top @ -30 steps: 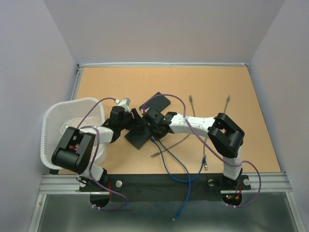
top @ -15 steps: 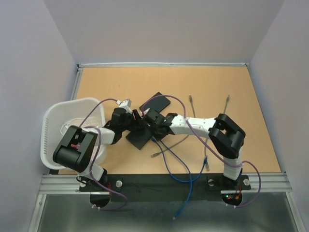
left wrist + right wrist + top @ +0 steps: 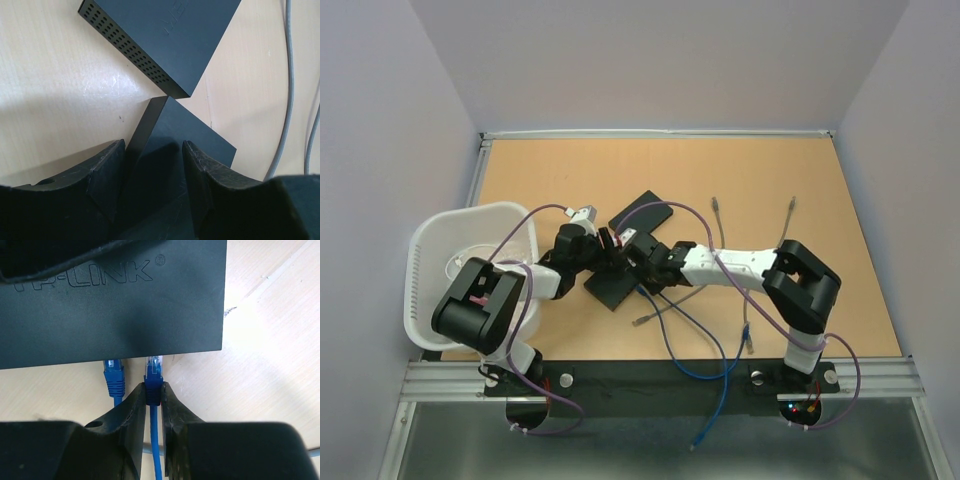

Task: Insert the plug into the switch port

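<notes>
Plug: blue, held mid-table. Its clear tip is at the near edge of the switch and, by my judgement, not yet seated.
Right gripper: its fingers are clamped on the plug's boot, and the cable trails back between them.
Left gripper: its fingers sit either side of the switch body, seemingly pressed on it to brace it.
Step in hand: pushing the plug home.
Doing it well: keep the plug square to the port and drive straight along the cable's line. Let the left grip stop the switch sliding away, and stay clear of the second plug just to the left.
Right wrist view only: the tip at the port; the arms cover it from above.
Left wrist view: a second black box with a vented side, its corner just beside the switch's far corner, and a grey cable on the right.
Top view only: the white basket at the far left.
</notes>
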You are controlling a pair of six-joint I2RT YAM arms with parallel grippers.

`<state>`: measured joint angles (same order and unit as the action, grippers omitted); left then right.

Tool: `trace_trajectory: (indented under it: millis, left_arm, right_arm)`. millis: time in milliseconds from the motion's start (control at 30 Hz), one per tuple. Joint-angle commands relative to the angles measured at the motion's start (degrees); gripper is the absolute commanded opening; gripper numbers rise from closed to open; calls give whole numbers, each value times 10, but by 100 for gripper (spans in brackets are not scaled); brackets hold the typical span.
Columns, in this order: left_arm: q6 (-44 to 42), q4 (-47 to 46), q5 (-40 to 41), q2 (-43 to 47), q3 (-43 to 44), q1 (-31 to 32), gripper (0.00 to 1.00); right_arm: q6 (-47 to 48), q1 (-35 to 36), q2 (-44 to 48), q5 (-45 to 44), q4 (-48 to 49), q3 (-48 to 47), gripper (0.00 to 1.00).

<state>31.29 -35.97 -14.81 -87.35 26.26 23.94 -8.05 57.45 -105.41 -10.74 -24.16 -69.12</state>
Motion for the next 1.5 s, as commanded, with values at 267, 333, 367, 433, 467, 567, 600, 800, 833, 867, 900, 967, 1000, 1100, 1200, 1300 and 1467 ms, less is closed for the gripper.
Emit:
trace_trajectory:
  millis: [267,333,367,433,467,567,600,800,833,867,900,967,1000,1100,1200,1300,1467]
  left_arm:
    - [21,0,-53,-21,-23,27,59]
    - [21,-6,-56,-24,-23,26,59]
    - [21,-7,-58,-27,-22,27,59]
    - [21,-8,-58,-33,-21,28,59]
    - [21,-9,-58,-34,-20,28,59]
    - [21,-10,-60,-41,-18,28,59]
    - [21,-11,-60,-43,-17,28,59]
    - [20,-16,-67,-54,-15,30,57]
    - [18,-17,-70,-54,-15,30,56]
    - [18,-18,-70,-54,-14,31,56]
    - [18,-19,-71,-55,-14,32,56]
    - [17,-18,-73,-59,-11,33,56]
    - [17,-18,-73,-60,-10,33,56]
    - [15,-18,-74,-63,-8,37,54]
    - [14,-18,-75,-66,-5,44,54]
    - [11,-18,-79,-70,-1,48,53]
    - [11,-16,-79,-79,3,49,52]
  right_arm:
    - [15,7,43,-18,214,30,0]
    - [22,7,49,-23,225,35,0]
    - [26,7,55,-22,232,36,0]
    - [34,7,60,-21,236,33,0]
    - [37,7,64,-20,238,30,0]
    - [43,7,69,-21,244,19,1]
    - [44,6,69,-20,254,15,0]
    - [54,7,54,5,263,0,0]
    - [59,7,52,17,267,3,0]
    - [62,7,52,21,271,6,1]
    - [66,7,52,27,273,8,0]
    - [74,7,53,39,279,13,0]
    - [74,7,53,44,280,13,0]
    - [98,7,46,63,281,4,0]
    - [111,6,39,62,281,-7,1]
    - [121,7,29,61,294,-10,1]
    - [98,7,6,38,317,-7,0]
